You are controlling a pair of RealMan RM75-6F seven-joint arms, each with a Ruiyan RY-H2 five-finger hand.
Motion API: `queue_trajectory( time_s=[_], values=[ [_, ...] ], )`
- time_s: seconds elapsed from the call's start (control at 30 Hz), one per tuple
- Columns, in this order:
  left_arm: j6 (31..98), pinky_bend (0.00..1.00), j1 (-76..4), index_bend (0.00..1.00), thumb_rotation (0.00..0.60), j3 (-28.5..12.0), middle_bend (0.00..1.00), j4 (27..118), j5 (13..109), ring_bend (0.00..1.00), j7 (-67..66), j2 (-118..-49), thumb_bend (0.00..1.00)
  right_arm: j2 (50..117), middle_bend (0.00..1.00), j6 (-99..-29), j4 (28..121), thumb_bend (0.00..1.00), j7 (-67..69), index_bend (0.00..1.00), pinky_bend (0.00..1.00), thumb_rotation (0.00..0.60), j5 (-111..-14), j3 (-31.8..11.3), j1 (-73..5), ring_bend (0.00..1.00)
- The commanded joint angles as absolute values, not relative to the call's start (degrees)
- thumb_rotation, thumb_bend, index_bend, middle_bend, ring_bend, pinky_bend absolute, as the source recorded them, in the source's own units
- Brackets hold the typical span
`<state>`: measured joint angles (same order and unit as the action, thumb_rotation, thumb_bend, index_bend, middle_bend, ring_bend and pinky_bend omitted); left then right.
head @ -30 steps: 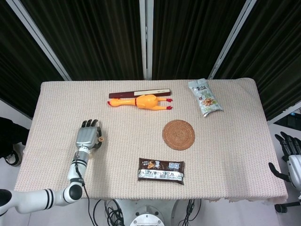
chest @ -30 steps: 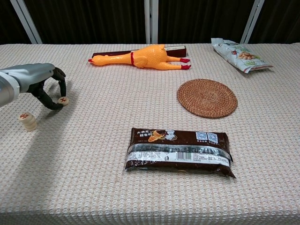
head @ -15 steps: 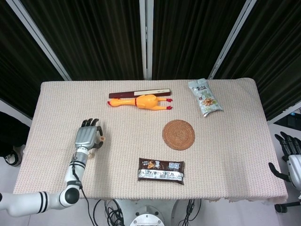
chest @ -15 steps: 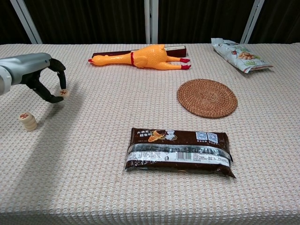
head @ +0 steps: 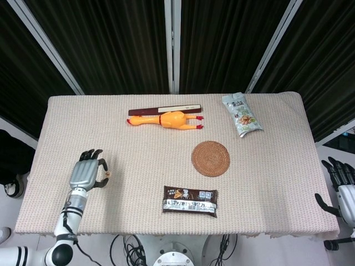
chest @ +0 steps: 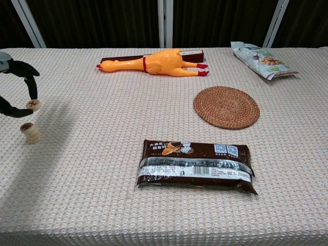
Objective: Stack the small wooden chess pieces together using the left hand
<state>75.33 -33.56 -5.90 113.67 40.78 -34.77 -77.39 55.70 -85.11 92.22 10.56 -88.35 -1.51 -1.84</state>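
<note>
The left hand (chest: 14,95) pinches a small round wooden chess piece (chest: 34,104) just above the short pale stack of wooden pieces (chest: 30,132) below it; an off-centre release could topple that stack.

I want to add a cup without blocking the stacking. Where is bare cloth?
Open cloth lies right of the coaster and chocolate bar, below the snack bag. A patch between the left hand and the bar is free too. Crowded: the back edge by the rubber chicken, and the stack at far left.
</note>
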Motion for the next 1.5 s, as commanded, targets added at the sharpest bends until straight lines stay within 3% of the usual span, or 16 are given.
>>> queue_trajectory(
  time_s=[0.03,0.5,1.5],
  values=[
    [76.5,0.0,-32.1,0.52,0.6,-4.4,0.09,114.2,42.8,0.0,-33.9,-77.4,0.28,55.8,0.0,-85.3,92.1,0.27,10.6,0.0,0.0,0.6,-88.4,-1.5,-1.8,0.0],
    [77.3,0.0,-29.7,0.52,0.6,-2.2,0.1,111.2,44.5,0.0,-34.5,-78.9,0.28,55.5,0.0,-86.2,91.7,0.27,11.7,0.0,0.0,0.6,-88.5,-1.6,-1.4,0.0],
    [73.8,0.0,-28.8,0.49,0.6,-3.9,0.11,107.9,45.2,0.0,-33.1,-80.1,0.29,55.6,0.0,-85.9,91.7,0.27,11.8,0.0,0.0,0.6,-87.8,-2.0,-1.4,0.0]
  ],
)
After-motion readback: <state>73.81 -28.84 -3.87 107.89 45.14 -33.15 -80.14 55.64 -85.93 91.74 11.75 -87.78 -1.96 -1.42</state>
